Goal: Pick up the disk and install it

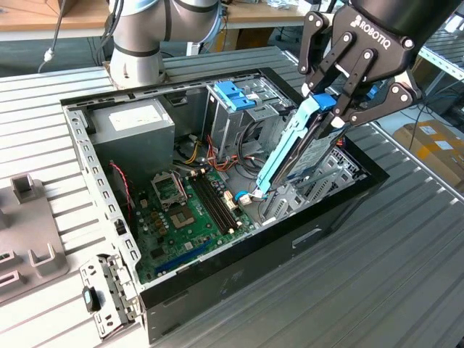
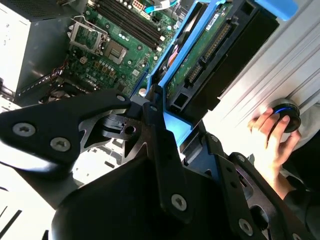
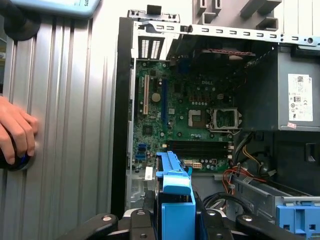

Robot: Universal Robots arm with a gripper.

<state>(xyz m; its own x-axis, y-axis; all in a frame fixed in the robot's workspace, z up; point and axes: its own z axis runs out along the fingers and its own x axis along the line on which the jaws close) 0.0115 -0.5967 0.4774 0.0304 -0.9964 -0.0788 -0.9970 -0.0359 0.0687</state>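
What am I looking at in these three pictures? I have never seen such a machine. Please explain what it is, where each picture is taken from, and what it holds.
This is a robot arm with a black claw at its end. The exterior view comes from a camera off the arm. It shows a grey ribbed table with an open computer case on it; a green board lies inside. The two wrist views come from cameras riding on the arm, looking past the claw. The claw is shut on the disk, a dark drive in a blue frame, at its upper end. The disk is tilted, its lower end down inside the case. In both wrist views a person's hand touches a round knob on the table.
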